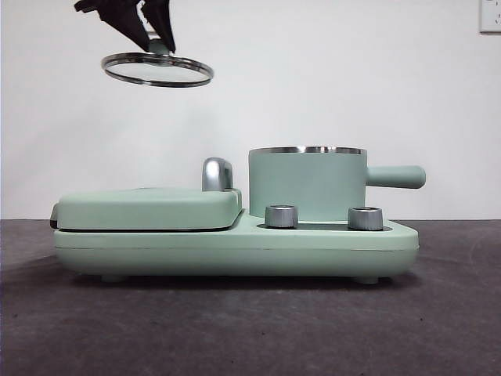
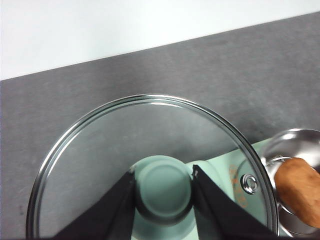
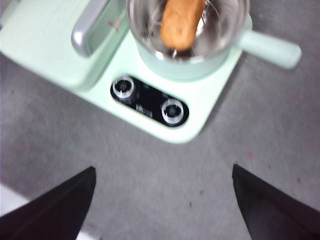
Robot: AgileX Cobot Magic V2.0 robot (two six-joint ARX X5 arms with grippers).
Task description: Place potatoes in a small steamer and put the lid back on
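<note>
My left gripper (image 1: 156, 43) is shut on the lid's mint-green knob (image 2: 163, 192) and holds the glass lid (image 1: 156, 70) high in the air, above the griddle and left of the small steamer (image 1: 307, 182). The steamer stands open on the right half of the green base, its stubby handle (image 1: 395, 176) pointing right. The orange-brown potato (image 3: 181, 25) lies inside the steamer; it also shows in the left wrist view (image 2: 300, 190). My right gripper (image 3: 162, 200) is open and empty, above the grey table in front of the appliance.
The flat green griddle (image 1: 149, 209) with its chrome handle (image 1: 217, 174) fills the left half of the base. Two steel dials (image 1: 282, 216) (image 1: 365, 218) sit on the front of the base. A white wall stands behind.
</note>
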